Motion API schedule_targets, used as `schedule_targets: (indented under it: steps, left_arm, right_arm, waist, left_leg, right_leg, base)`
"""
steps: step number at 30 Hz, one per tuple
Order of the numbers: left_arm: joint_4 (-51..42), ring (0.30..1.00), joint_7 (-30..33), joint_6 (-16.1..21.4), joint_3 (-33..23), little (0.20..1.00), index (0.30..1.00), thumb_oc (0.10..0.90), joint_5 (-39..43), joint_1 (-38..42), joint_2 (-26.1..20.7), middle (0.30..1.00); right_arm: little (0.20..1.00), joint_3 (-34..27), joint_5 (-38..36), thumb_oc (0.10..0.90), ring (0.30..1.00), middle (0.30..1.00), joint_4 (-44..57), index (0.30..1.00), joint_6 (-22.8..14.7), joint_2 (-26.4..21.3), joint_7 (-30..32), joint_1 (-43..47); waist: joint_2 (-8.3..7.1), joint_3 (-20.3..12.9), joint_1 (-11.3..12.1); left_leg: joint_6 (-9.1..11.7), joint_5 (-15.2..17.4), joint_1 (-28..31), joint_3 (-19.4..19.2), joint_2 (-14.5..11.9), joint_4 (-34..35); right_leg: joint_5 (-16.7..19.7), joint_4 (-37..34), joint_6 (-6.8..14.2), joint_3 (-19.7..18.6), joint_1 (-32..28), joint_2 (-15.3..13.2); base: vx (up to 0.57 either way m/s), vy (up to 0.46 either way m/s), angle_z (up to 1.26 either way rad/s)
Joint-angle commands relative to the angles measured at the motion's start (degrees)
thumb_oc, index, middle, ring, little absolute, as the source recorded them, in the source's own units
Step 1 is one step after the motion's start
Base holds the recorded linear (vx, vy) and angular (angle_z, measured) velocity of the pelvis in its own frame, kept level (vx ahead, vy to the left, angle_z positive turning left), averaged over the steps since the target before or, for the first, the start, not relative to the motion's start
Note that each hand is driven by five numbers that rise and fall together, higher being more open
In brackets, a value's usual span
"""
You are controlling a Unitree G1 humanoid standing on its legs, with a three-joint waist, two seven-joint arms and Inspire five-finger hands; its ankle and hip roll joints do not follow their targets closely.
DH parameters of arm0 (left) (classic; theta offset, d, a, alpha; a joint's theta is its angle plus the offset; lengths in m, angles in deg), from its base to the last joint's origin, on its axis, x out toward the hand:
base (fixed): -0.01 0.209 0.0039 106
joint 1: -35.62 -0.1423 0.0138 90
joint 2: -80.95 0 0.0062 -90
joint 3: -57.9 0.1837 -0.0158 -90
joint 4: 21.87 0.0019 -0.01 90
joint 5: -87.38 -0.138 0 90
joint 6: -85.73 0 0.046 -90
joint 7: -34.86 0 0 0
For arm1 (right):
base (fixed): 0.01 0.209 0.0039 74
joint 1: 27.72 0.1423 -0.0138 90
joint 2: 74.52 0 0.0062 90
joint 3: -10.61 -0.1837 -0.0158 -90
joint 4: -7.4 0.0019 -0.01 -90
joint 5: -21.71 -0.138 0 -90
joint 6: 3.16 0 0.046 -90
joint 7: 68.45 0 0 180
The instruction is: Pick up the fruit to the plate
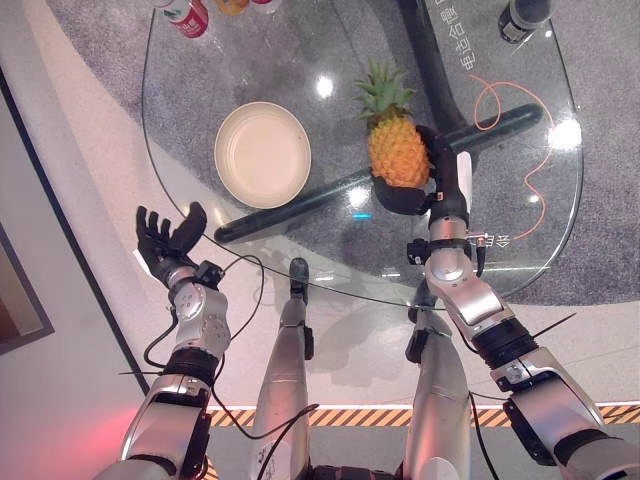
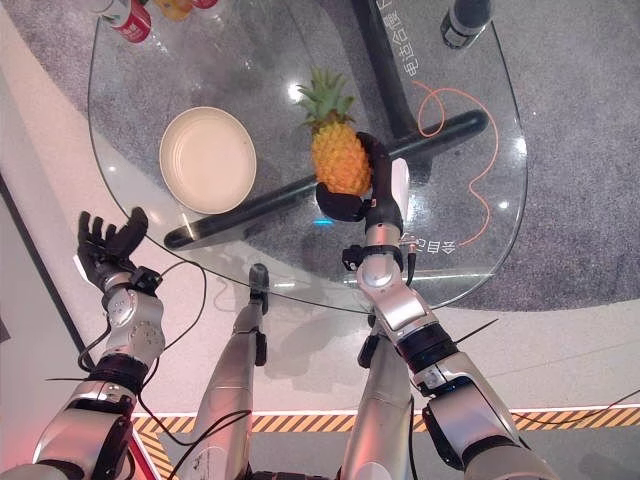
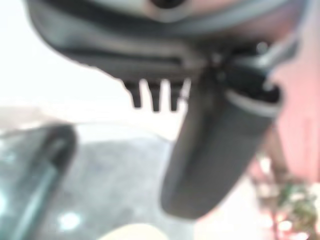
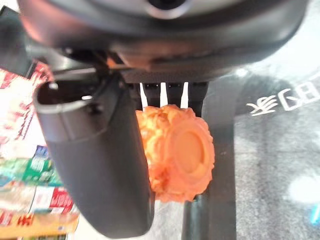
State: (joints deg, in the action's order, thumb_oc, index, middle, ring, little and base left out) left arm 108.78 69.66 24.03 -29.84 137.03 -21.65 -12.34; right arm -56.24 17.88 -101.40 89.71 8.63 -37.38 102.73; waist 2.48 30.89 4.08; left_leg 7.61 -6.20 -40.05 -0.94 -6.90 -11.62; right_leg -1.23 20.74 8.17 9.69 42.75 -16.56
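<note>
— One hand is doing all the work. The right hand (image 1: 432, 178) has its thumb (image 1: 398, 196) curled under the base of the pineapple (image 1: 398, 150) and its fingers up the right side, so the fruit is clamped between them.

— Why grab it so low?

— I'd guess because the body is the only firm part; the leafy crown (image 1: 384, 92) points away from the fingers and would give no grip. In the right wrist view you can see the pineapple's round bottom (image 4: 187, 150) facing the camera, thumb (image 4: 95, 165) on one side, fingers behind it.

— Is it off the glass?

— Hard to say from here. It sits over the glass table (image 1: 520, 250), and I can't tell whether it touches.

— And the plate?

— The cream plate (image 1: 262, 154) lies off to the thumb side of that hand, toward the robot's left, well apart from the fruit, nothing in it. So the carry is yet to come, I'd say: lift, swing across, set it down.

— The other hand?

— The left hand (image 1: 165, 240) hangs just off the table's near edge, fingers spread and relaxed, palm inward, holding nothing. It's on the move.

— Anything else beyond the fingers?

— A red can (image 1: 186, 15) at the far rim, past the plate.
</note>
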Motion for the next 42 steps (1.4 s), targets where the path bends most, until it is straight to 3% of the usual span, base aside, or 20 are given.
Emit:
schedule_targets:
  steps: [1,3,8,13,19,24,42]
  left_arm:
    - [-4.2,0.9,5.5,8.6,-4.8,0.9,0.9,0.8,-4.4,-0.2,-6.0,0.9]
    - [-7.4,0.9,6.7,11.3,-5.2,0.9,0.9,0.8,-6.4,0.3,-5.9,0.9]
    - [-12.9,0.9,7.5,13.8,-5.4,0.9,0.9,0.8,-10.7,1.5,-5.6,0.9]
    - [-20.1,0.9,4.6,13.7,-4.3,0.9,0.9,0.8,-14.6,2.4,-3.5,0.9]
    - [-26.7,0.9,-0.7,11.9,-2.9,0.9,0.9,0.8,-13.9,1.9,-2.0,0.9]
    - [-32.6,0.9,-9.8,7.9,-0.7,0.9,0.9,0.8,-7.6,1.5,-0.6,0.9]
    - [-42.2,0.9,-27.0,-6.2,5.0,0.9,0.9,0.8,15.4,-1.1,3.1,0.9]
  right_arm:
    - [0.2,-0.1,6.6,0.1,0.3,0.3,10.7,0.3,-8.4,-0.3,-1.5,2.7]
    - [0.2,0.8,8.4,0.1,0.3,0.3,12.0,0.3,-8.7,-0.6,-2.7,3.1]
    - [0.2,1.3,10.9,0.1,0.3,0.3,14.2,0.3,-8.7,-0.6,-4.6,3.8]
    - [0.2,1.2,13.4,0.1,0.3,0.3,16.2,0.3,-8.5,0.1,-4.9,4.7]
    - [0.2,0.2,14.8,0.1,0.3,0.3,18.0,0.3,-9.5,0.5,-6.1,4.4]
    - [0.2,-0.1,16.9,0.1,0.3,0.3,20.8,0.3,-9.7,0.4,-8.9,4.4]
    - [0.2,0.0,17.6,0.1,0.3,0.3,28.3,0.3,-11.0,-0.6,-14.5,4.3]
  waist:
    - [-0.6,-1.1,-0.3]
    - [-0.7,-1.1,-0.1]
    - [-0.76,-1.1,0.2]
    - [-0.76,-1.1,0.5]
    - [-1.05,-1.1,0.6]
    - [-1.09,-1.1,0.5]
    - [-0.2,-1.1,-0.1]
  left_leg:
    - [-1.8,0.3,-1.4,0.0,0.3,-2.4]
    - [-1.8,0.3,-1.5,0.1,0.3,-2.3]
    - [-1.9,0.5,-1.6,0.1,0.3,-2.4]
    - [-2.0,0.7,-1.6,0.4,0.4,-2.5]
    - [-2.3,0.8,-1.7,0.5,0.6,-2.6]
    - [-2.5,0.9,-1.9,0.6,0.7,-2.7]
    - [-2.9,0.9,-1.6,0.4,1.3,-2.7]
  right_leg:
    - [3.9,-1.4,-0.7,0.2,-1.3,1.4]
    - [3.8,-1.6,-0.8,0.3,-1.4,1.5]
    - [3.8,-1.7,-0.7,0.4,-1.6,1.4]
    - [3.8,-1.6,-0.6,0.4,-1.8,1.3]
    - [4.0,-1.9,-0.5,0.6,-1.9,1.4]
    - [4.3,-2.0,-0.2,0.5,-1.9,1.3]
    - [5.3,-2.6,0.5,0.8,-2.0,0.3]
  base:
    - [0.0,0.0,0.0]
    - [0.0,0.0,0.0]
    - [0.0,0.0,0.0]
    - [0.0,0.0,0.0]
    - [0.0,-0.005,0.0]
    - [0.0,0.0,0.0]
    - [0.0,0.0,0.0]
